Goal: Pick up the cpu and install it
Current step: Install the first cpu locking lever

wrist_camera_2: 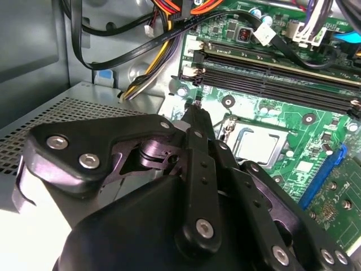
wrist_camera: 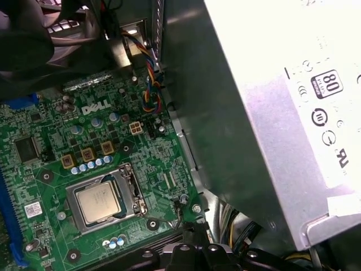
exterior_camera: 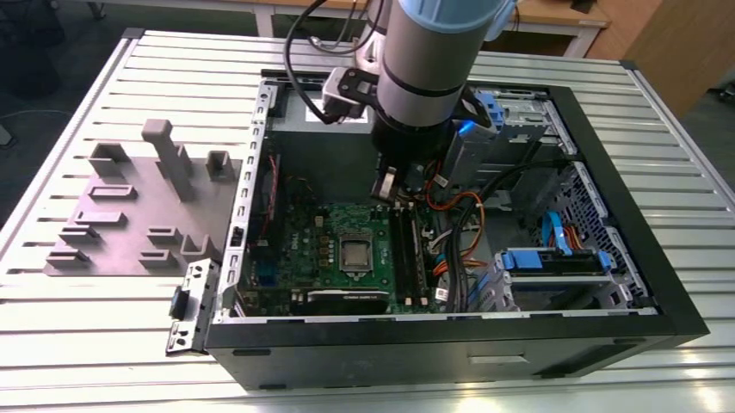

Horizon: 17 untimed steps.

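Note:
The cpu (exterior_camera: 355, 252) lies flat in the metal socket frame (wrist_camera: 133, 186) on the green motherboard (exterior_camera: 308, 249), silver top up. Both wrist views show it seated there, cpu (wrist_camera: 100, 202) and cpu (wrist_camera_2: 256, 144). My gripper (exterior_camera: 387, 188) hangs inside the open computer case (exterior_camera: 597, 206), above the board's far edge and clear of the socket. In the second wrist view its black fingertips (wrist_camera_2: 197, 110) meet at a point, and the gripper (wrist_camera: 193, 230) shows shut with nothing between the fingers.
A silver power supply (wrist_camera: 271, 113) stands close beside the gripper. Memory slots (wrist_camera_2: 271, 76), bundled cables (exterior_camera: 453, 232) and blue drive bays (exterior_camera: 552, 258) crowd the exterior view's right side of the case. A grey fixture tray (exterior_camera: 126, 215) sits on the slatted table (exterior_camera: 81, 344) outside the case.

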### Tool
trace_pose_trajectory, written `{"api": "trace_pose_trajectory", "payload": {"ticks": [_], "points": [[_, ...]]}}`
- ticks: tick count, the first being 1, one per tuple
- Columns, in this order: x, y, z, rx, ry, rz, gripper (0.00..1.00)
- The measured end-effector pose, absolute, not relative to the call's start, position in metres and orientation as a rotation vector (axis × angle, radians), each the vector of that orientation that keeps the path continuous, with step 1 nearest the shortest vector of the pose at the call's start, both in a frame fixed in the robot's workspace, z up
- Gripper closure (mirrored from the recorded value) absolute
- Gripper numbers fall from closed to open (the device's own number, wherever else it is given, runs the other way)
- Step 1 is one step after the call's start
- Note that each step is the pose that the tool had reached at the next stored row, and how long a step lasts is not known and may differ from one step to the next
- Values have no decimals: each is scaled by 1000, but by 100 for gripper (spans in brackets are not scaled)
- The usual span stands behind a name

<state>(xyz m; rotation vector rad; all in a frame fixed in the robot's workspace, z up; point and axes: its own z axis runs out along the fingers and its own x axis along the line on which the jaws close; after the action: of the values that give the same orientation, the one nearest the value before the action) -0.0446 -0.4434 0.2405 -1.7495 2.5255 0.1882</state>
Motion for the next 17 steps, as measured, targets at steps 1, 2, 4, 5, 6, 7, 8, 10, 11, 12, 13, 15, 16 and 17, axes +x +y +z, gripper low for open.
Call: {"api": "trace_pose_trajectory", "payload": {"ticks": [1, 2, 4, 5, 6, 7, 8, 10, 11, 12, 13, 15, 16, 17], "points": [[-45, -443, 240, -1750, 2525, 188, 89], [-45, -443, 240, -1751, 2525, 188, 89], [-45, -443, 239, -1752, 2524, 188, 89], [-45, -443, 239, -1753, 2523, 189, 89], [-45, -443, 239, -1756, 2521, 189, 89], [-45, -443, 239, -1758, 2520, 189, 89], [-45, -443, 238, -1760, 2519, 189, 89], [-45, -443, 238, -1764, 2517, 188, 89], [-45, -443, 238, -1766, 2516, 187, 89], [-45, -444, 238, -1769, 2516, 185, 89], [-46, -444, 238, -1772, 2515, 182, 89], [-47, -444, 238, -1778, 2515, 176, 89], [-47, -445, 238, -1780, 2515, 174, 89], [-47, -445, 238, -1782, 2516, 171, 89]]}}
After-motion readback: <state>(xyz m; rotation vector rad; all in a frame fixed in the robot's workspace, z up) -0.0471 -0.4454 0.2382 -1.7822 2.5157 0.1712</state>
